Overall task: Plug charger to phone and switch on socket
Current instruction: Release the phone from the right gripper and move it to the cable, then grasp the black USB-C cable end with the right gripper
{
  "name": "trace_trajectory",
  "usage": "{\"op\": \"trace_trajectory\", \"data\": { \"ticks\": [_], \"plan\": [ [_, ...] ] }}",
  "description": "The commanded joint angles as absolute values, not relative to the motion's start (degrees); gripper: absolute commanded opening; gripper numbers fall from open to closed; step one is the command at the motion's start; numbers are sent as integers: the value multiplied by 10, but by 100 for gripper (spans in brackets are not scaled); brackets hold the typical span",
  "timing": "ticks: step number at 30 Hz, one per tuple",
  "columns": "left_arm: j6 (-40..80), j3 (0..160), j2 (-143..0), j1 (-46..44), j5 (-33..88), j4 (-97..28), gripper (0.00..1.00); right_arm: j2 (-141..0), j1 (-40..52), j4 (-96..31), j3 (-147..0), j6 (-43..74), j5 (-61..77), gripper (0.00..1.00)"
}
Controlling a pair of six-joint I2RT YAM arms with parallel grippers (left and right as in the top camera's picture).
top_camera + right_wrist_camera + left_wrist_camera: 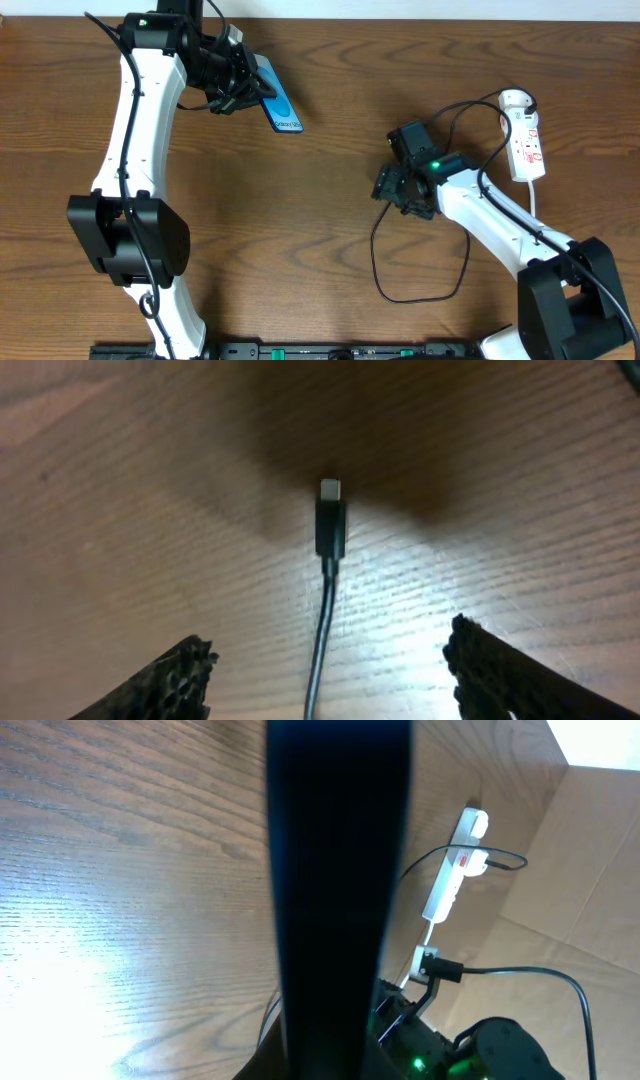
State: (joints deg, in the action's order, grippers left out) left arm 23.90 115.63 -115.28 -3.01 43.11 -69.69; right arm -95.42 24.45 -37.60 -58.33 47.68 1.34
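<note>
Charger (330, 530) lies centred between spread fingers (182, 678) of right pincer (330, 660).

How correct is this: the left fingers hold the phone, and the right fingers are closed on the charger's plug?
Partly. The left fingers hold the phone, but the right fingers are open, with the charger's plug lying untouched; the right wrist view shows it.

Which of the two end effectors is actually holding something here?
The left end effector, shut on the phone. The right end effector stands open over the charger's plug, not gripping it.
</note>
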Motion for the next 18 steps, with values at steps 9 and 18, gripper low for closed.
{"op": "trace_trajectory", "data": {
  "ticks": [9, 18],
  "plan": [
    [227, 1154, -1132, -30, 439, -704, 7, -1009, 239, -350, -579, 508, 20, 67],
    [227, 1154, -1132, -30, 439, -704, 7, -1009, 239, -343, -579, 507, -5, 57]
  ]
}}
